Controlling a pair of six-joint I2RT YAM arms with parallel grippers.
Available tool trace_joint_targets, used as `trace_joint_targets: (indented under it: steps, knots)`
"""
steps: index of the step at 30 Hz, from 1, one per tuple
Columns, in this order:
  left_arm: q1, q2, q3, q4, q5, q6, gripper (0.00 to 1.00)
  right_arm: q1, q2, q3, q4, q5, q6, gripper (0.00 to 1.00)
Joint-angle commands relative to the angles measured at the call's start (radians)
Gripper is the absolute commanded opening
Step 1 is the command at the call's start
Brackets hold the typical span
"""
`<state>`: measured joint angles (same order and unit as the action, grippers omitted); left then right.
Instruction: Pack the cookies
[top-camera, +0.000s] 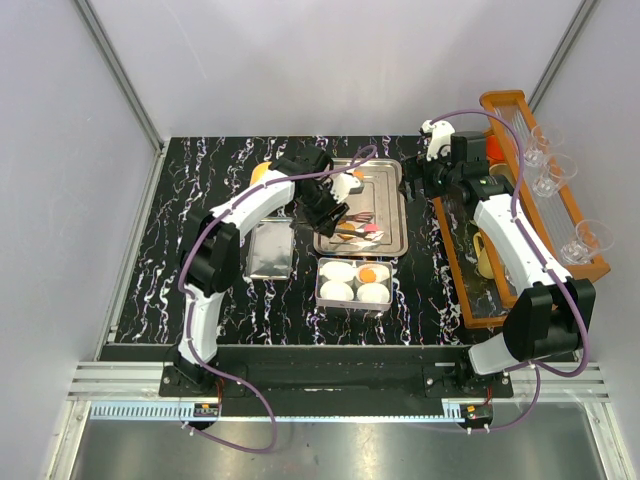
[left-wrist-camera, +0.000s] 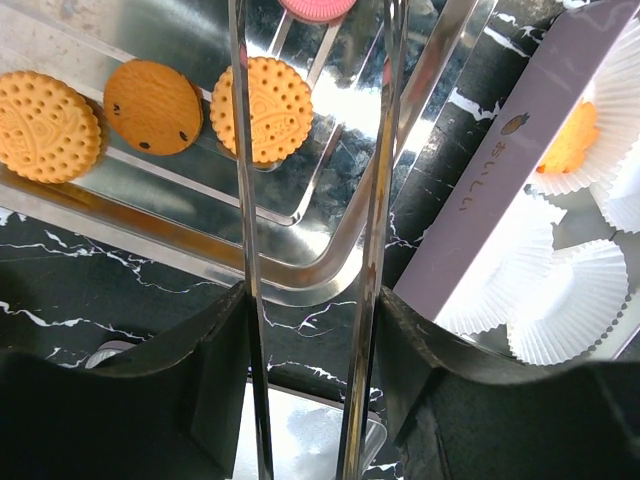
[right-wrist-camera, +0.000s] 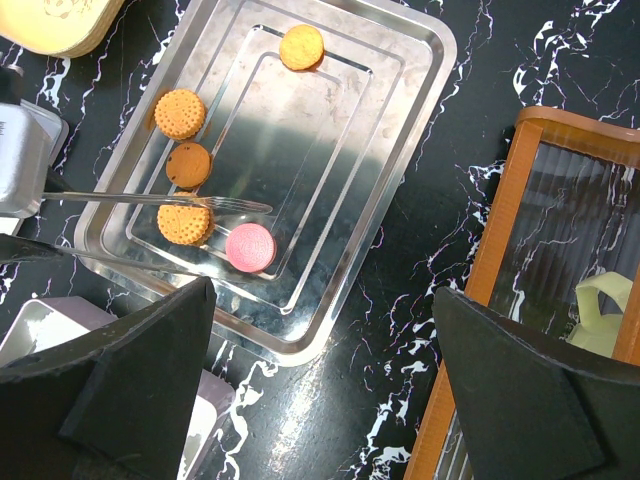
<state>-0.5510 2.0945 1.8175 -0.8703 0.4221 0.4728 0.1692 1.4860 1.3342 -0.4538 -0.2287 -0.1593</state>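
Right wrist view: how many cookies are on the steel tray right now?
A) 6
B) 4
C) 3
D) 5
D: four orange-brown cookies and one pink cookie lie on the steel tray. One of the orange ones sits between the arms of the tongs.

From here I count six cookies: five orange, one pink. Also four paper cups, one box, three glasses.
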Motion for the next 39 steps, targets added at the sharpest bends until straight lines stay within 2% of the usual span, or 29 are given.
trace_joint_targets:
  steps: [1, 21, 31, 39]
  knots:
    - [0.016, 0.021, 0.048, -0.015, 0.044, 0.004, 0.51, -0.005, -0.030, -0.004, 0.024, -0.009, 0.004, 1.00]
    - [0.016, 0.024, 0.049, -0.032, -0.003, 0.024, 0.45, -0.005, -0.015, 0.010, 0.026, -0.018, 0.010, 1.00]
    - [0.016, 0.006, 0.046, -0.032, -0.016, 0.021, 0.27, -0.007, -0.007, 0.016, 0.027, -0.020, 0.014, 1.00]
    - [0.014, -0.051, 0.042, -0.030, 0.007, -0.005, 0.09, -0.007, -0.006, 0.019, 0.035, -0.012, 0.026, 1.00]
